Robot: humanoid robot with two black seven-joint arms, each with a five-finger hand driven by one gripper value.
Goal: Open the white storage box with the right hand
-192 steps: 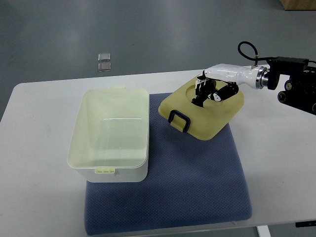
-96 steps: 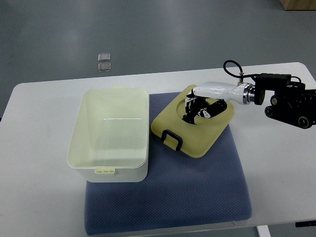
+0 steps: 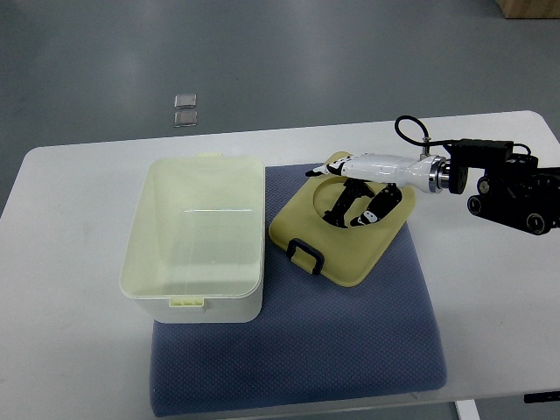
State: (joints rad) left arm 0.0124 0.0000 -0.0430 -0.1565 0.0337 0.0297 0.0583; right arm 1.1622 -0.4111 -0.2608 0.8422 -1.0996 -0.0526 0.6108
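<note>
The white storage box stands open and empty on the left part of the blue mat. Its pale yellow lid lies flat on the mat to the right of the box, with a black latch at its near-left edge. My right hand reaches in from the right and hovers over the lid's round recess. Its fingers are spread and loose, touching or just above the lid. The left arm does not show.
The mat lies on a white table. My right forearm with its black wrist unit spans the table's right side. Two small clear squares lie on the grey floor beyond the table.
The lid came down and to the left and now lies flat on the mat. My right hand's fingers went from curled on the lid to spread and loose.
</note>
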